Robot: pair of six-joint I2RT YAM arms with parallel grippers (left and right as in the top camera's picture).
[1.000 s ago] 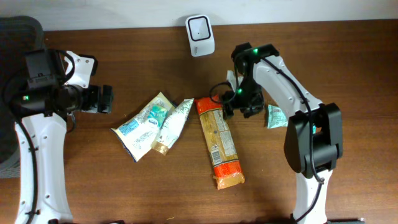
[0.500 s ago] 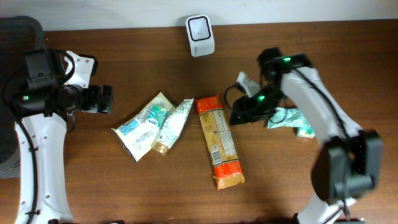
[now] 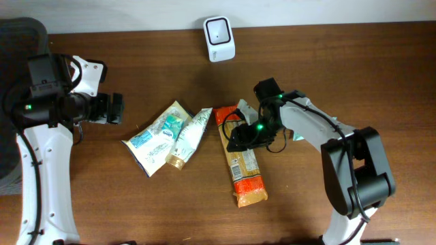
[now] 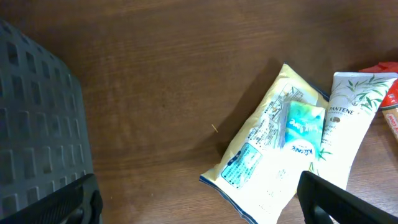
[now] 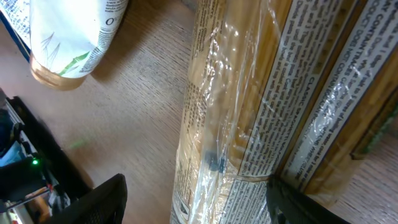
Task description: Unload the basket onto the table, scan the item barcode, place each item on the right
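Since half a sec ago the R arm (image 3: 310, 126) has moved a short way L. Its R gripper (image 3: 238, 138) is now over the upper half of the pasta pack (image 3: 244, 167); before it was off to the pack's R. L arm (image 3: 41, 156) and the goods on the wood: no shift.

Pasta pack is long w/ orange ends and lies lengthwise near table centre, top end pointing twd the back edge. Overhead gives the whole pack but hides the R gripper's fingers under the wrist. R wrist cam fills that in: fingers (image 5: 102, 199) spread wide, one over bare wood L of the pack, the other over its printed side, clear film w/ spaghetti between them. Touching or not: can't tell.

White/yellow pouch (image 3: 146, 144) lies flat L of centre. L wrist cam shows its print close up.

Pantene tube (image 4: 348, 118) lies btw pouch and pack, against the pouch's edge. Brand is legible only in L wrist cam; R wrist cam catches just the tan cap end.

Scanner (image 3: 219, 29), white, sits at the back edge, overhead only, well apart from the pack.

L gripper (image 3: 114, 107) looks like a dark block from overhead. Its own cam shows the fingers wide apart, nothing btw them, over the wood and pouch, plus a dark gridded panel (image 4: 37, 124).

Small teal sachet (image 4: 303, 127) rests on the pouch.
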